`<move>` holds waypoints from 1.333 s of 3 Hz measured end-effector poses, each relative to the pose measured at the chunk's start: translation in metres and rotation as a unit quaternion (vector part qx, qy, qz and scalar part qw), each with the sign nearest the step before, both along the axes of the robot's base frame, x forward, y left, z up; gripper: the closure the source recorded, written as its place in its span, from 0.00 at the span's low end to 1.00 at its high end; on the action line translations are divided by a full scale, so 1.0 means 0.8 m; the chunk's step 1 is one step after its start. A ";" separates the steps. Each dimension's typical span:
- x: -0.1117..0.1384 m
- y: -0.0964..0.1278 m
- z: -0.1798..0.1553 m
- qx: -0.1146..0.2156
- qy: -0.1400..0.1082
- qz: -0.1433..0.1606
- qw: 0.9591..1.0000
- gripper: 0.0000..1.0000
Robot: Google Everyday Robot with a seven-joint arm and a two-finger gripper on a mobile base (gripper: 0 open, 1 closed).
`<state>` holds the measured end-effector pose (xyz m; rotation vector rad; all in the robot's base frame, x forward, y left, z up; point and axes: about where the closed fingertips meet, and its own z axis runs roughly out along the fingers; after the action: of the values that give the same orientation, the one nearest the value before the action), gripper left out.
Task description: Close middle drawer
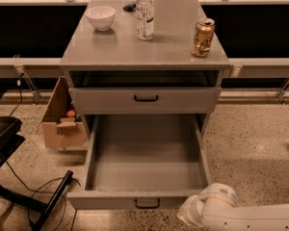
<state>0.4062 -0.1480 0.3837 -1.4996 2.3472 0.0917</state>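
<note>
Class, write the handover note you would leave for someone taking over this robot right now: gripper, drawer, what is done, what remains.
Gripper: at the bottom right of the view, on the end of the white arm, close beside the right corner of the middle drawer's front panel.
Middle drawer: pulled far out, tray empty, black bar handle facing the camera.
Drawer above: looks shut.
Bowl, bottle and can stand on the cabinet top and are not part of the job.
Done: closing has begun.
Left: push the front panel in until the drawer is shut.
</note>
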 end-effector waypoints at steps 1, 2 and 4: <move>0.034 0.015 0.018 -0.005 -0.032 0.007 0.999 1.00; 0.069 0.036 0.040 -0.016 -0.067 0.024 0.997 1.00; 0.097 0.038 0.026 -0.004 -0.083 0.025 0.996 1.00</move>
<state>0.4840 -0.1177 0.4048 -1.5084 2.1839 -0.0291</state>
